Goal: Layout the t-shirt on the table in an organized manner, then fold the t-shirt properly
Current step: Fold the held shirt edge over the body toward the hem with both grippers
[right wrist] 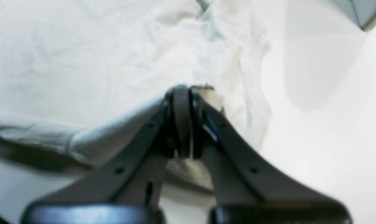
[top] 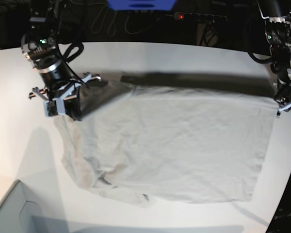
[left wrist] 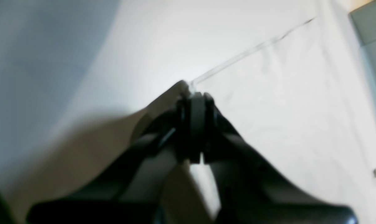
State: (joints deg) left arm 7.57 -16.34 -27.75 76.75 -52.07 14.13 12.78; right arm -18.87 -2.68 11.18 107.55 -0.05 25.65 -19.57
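Shirt Stretched Between Two Closed End Effectors

Fabric covers the middle of the white counter (top: 150, 56): the light beige-grey t-shirt (top: 184, 145) lies mostly flat in the base view, its soft cotton faintly creased, its body a broad rectangle. The far edge, toward 12 o'clock, is lifted and pulled taut in a straight line, with a dark band of shaded cloth hanging behind it. At 7 o'clock the cloth bunches into rumpled folds around a sleeve and the neckline.

The right end effector (top: 68, 104), at 10 o'clock in the base view, has its black curved jaws pressed together on a raised corner of the t-shirt; its wrist camera shows the fabric draping away from the pinch in a soft ridge, with wrinkled cloth beyond. The left end effector (top: 281, 108), at 3 o'clock, is likewise clamped narrow on the opposite corner; its blurred wrist view shows the dark, rounded pads (left wrist: 196, 121) closed on a tan-looking fold of cloth, with the shirt's straight hem running away across the counter toward 1 o'clock.

A pale grey box corner (top: 9, 208) with thin straight walls sits at 8 o'clock, apart from the shirt.
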